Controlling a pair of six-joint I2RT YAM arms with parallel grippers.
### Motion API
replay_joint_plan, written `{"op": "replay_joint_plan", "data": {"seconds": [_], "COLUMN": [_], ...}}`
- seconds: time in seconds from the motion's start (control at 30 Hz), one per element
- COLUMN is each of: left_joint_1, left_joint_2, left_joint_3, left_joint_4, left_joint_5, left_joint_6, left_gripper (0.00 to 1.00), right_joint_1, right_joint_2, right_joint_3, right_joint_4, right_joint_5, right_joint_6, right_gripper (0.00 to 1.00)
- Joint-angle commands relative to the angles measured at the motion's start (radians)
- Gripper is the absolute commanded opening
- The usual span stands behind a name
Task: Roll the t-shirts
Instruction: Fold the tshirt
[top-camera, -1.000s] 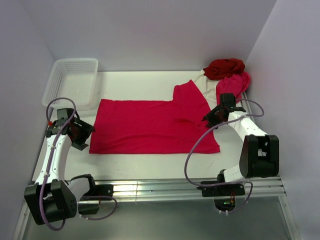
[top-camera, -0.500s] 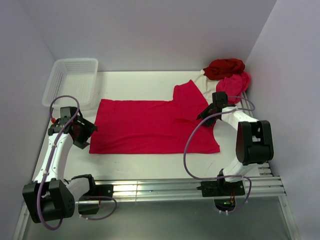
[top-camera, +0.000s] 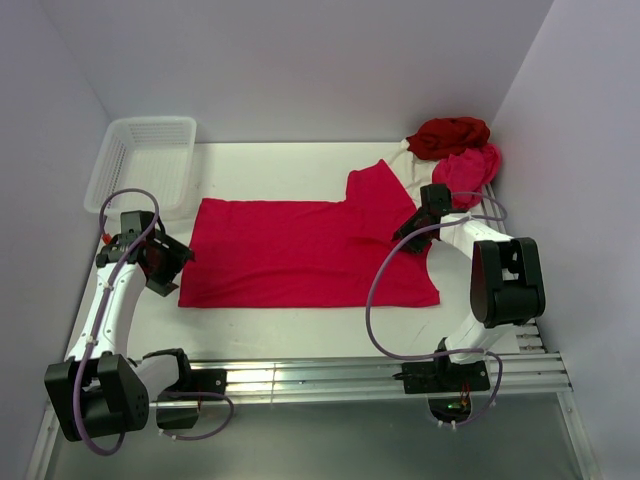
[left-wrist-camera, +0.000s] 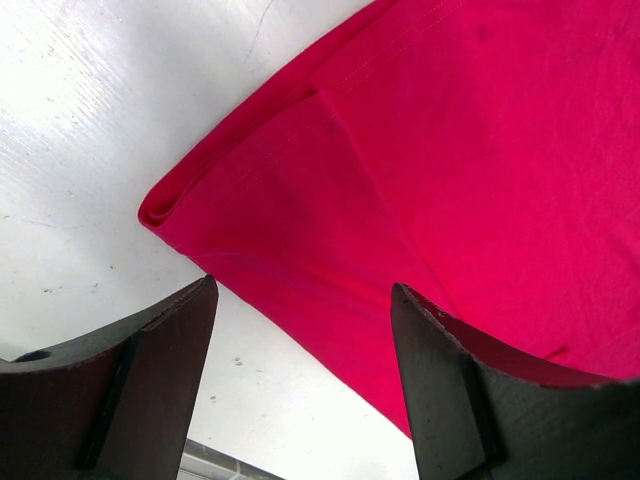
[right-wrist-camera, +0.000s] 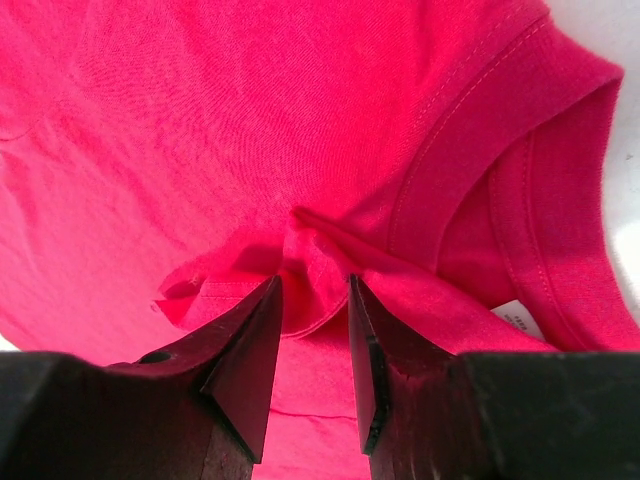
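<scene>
A bright crimson t-shirt (top-camera: 300, 250) lies spread flat across the table, one sleeve pointing to the back right. My left gripper (top-camera: 178, 265) is open just above its near left hem corner; in the left wrist view (left-wrist-camera: 303, 285) the folded hem edge (left-wrist-camera: 160, 210) lies ahead of the fingers. My right gripper (top-camera: 405, 235) is at the shirt's right end near the collar. In the right wrist view (right-wrist-camera: 312, 280) its jaws stand narrow with a raised fold of the crimson fabric (right-wrist-camera: 310, 240) between them.
A dark red shirt (top-camera: 448, 135), a pink-red one (top-camera: 468, 168) and a whitish one (top-camera: 405, 165) are heaped in the back right corner. A white mesh basket (top-camera: 145, 160) stands at the back left. A metal rail (top-camera: 330, 375) runs along the near edge.
My right gripper moved down onto the shirt near the collar and narrowed slightly around a fold. My left gripper edged slightly right toward the hem corner.
</scene>
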Motion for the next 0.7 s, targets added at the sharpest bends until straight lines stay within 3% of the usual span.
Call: {"op": "replay_joint_plan", "data": {"seconds": [0.0,0.67], "left_joint_1": [-0.004,-0.004], "left_joint_2": [-0.001,0.009], "left_joint_3": [0.046,0.029], "left_joint_4": [0.01,0.029], "left_joint_5": [-0.006,0.007], "left_joint_6": [0.022,0.013], "left_gripper": [0.76,0.76], "right_joint_1": [0.006,-0.009], "right_joint_2": [-0.052,-0.059], "right_joint_3": [0.004,-0.046], "right_joint_4": [0.016,0.051], "right_joint_5": [0.04,0.034], "right_joint_6": [-0.018,-0.021], "right_gripper": [0.4,0.41]}}
